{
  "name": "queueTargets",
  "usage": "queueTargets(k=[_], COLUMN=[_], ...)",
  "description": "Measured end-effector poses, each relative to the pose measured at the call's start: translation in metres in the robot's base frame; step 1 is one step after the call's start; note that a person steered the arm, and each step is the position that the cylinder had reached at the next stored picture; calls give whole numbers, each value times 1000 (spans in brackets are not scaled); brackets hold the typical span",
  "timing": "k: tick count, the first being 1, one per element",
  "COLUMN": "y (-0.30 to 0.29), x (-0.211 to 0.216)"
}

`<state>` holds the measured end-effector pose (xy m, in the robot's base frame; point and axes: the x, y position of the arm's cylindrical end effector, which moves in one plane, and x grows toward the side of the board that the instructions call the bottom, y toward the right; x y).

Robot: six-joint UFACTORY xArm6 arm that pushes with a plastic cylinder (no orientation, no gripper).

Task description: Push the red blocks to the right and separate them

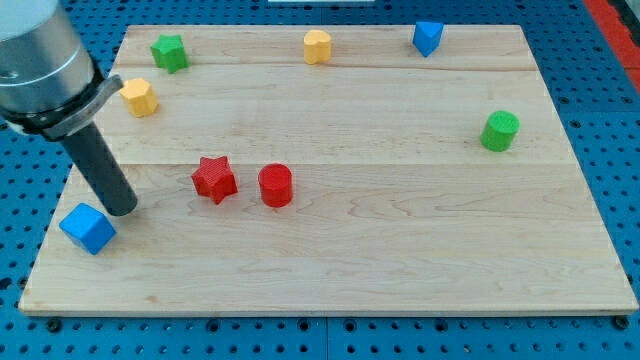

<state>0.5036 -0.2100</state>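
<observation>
A red star block [214, 179] and a red cylinder [275, 186] lie side by side left of the board's middle, a small gap between them. My tip [121, 207] rests on the board at the view's left, some way left of the red star and just above right of a blue cube [88, 228]. The dark rod slants up to the arm's grey body at the top left corner.
A green star [169, 52] and a yellow block [139, 97] sit at the upper left. A yellow block [317, 46] and a blue block [428, 37] sit along the top edge. A green cylinder [500, 131] is at the right. The wooden board [400, 250] lies on a blue pegboard.
</observation>
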Motion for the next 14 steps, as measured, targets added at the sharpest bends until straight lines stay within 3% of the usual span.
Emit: queueTargets(k=[2, 4, 10, 12, 14], y=[17, 20, 126, 173, 242], x=[-36, -36, -51, 11, 12])
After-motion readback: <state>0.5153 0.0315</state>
